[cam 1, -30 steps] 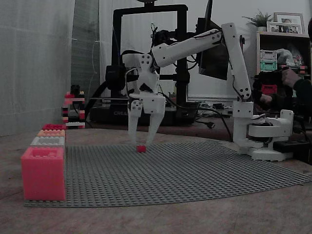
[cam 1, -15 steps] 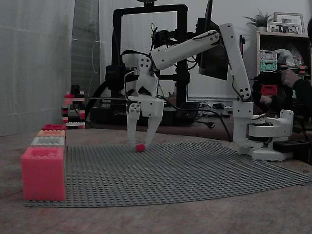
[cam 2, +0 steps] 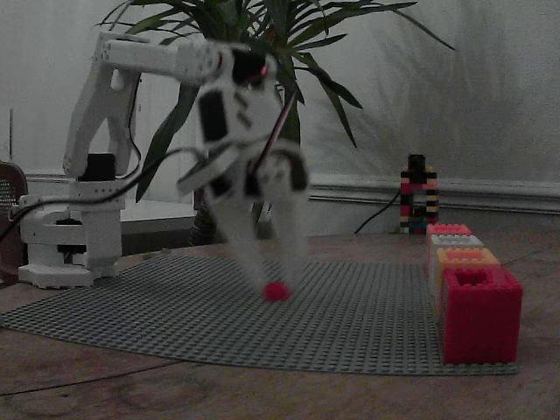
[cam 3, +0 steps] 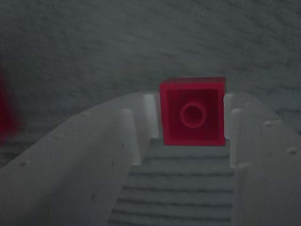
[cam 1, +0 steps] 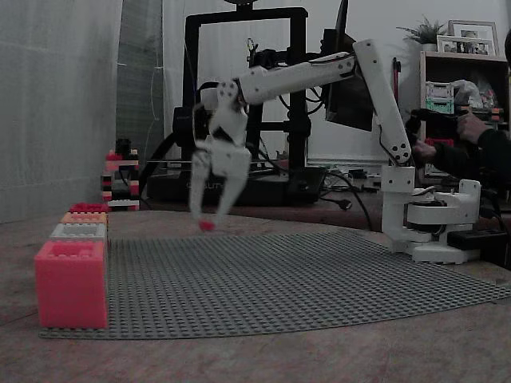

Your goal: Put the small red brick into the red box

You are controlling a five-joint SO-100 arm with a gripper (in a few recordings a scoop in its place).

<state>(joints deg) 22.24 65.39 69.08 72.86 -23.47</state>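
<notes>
Jaws: nearly closed, pinching the small red brick (cam 3: 192,111) between the two white fingertips (cam 3: 141,117); its hollow underside faces the wrist camera.
Gripper (cam 1: 207,224): white, pointing down, held clear above the grey studded baseplate (cam 1: 303,275); the brick (cam 2: 277,290) hangs at its tip, off the plate.
Arm (cam 1: 319,72): white, reaching from a base at the plate's edge.
Row of boxes: along one plate edge in both fixed views. Nearest the camera, pink-salmon box (cam 1: 71,283); then grey box (cam 1: 79,230), pale orange box (cam 1: 85,217), and farthest, the red box (cam 1: 88,207), well apart from the gripper.
Surface: brownish table (cam 1: 263,359).
Room: dim; black 3D printer frame (cam 1: 243,20) behind, a potted plant (cam 2: 262,26) opposite.
</notes>
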